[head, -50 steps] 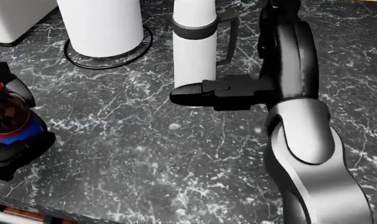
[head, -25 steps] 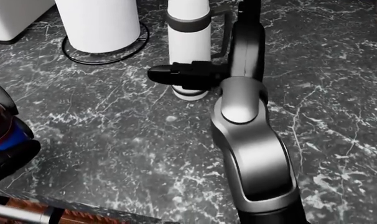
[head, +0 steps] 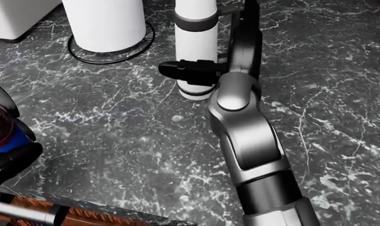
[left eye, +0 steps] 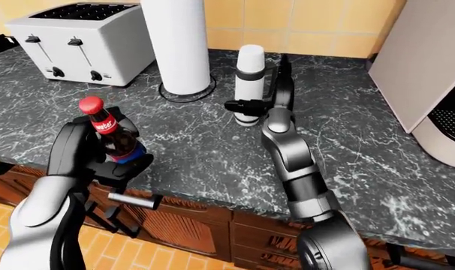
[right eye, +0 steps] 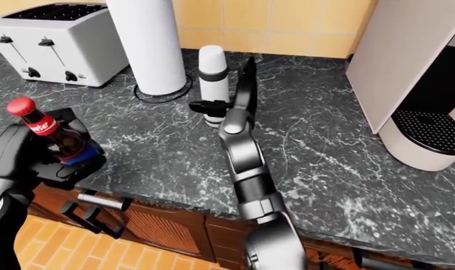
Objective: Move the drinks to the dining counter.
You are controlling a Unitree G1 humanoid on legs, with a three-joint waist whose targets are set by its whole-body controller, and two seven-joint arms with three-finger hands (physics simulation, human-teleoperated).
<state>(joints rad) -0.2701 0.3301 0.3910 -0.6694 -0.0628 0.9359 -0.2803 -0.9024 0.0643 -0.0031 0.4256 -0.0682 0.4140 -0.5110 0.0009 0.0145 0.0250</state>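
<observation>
A cola bottle point(left eye: 111, 134) with a red cap is held tilted near the left counter edge, with my left hand point(left eye: 100, 154) shut round its lower body. A white flask point(head: 195, 42) with a dark band stands on the black marble counter point(head: 115, 141) beside the paper roll. My right hand point(head: 199, 70) reaches it from the right. One straight black finger point(head: 177, 69) lies across the flask's near side and the rest of the hand rises along its far right side. The fingers stand about the flask without curling round it.
A white paper towel roll point(left eye: 175, 45) on a wire base stands left of the flask, with a white toaster point(left eye: 81, 42) further left. A coffee machine point(right eye: 419, 84) fills the right side. Wooden drawers point(left eye: 160, 216) with bar handles sit below the counter edge.
The view has shifted slightly. My right hand has moved up the flask, from its base to just above it. The cola bottle has slid toward the head view's lower left edge.
</observation>
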